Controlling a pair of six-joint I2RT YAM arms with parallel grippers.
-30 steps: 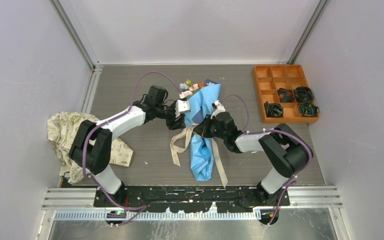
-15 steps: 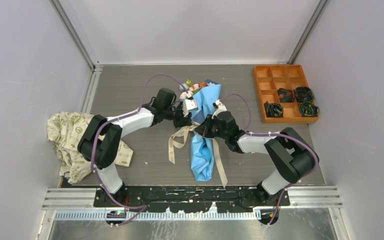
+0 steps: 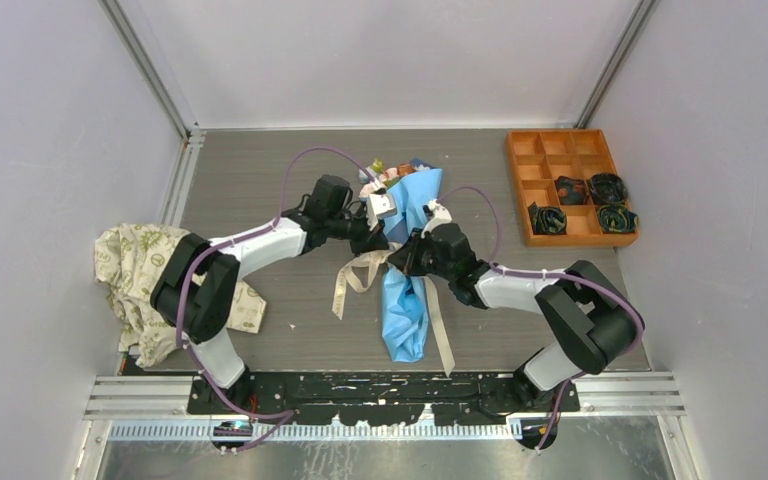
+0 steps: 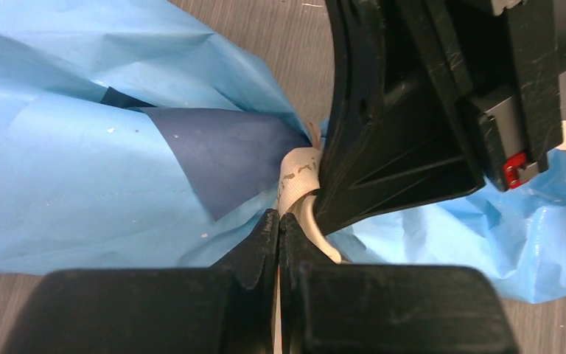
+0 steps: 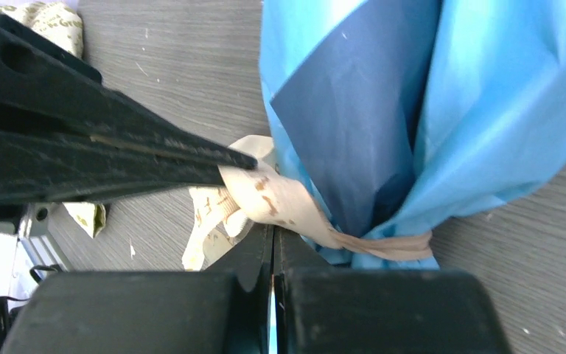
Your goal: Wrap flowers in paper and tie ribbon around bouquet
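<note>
Your bouquet is lying on the grey woodgrain bench, with white walls enclosing it. Your left claw and right claw are both clamping the ribbon at the bouquet's waist. A cloth is slumping to its left and a tray is sitting to its right.

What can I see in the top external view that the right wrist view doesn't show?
Only the top external view shows the orange tray, the blooms and the loose tails of the ribbon. Only the right wrist view shows the ribbon cinched round the narrow waist of the paper, and the ribbon's brown print. Both show the blue paper, the ribbon and the left gripper shut on it.
</note>
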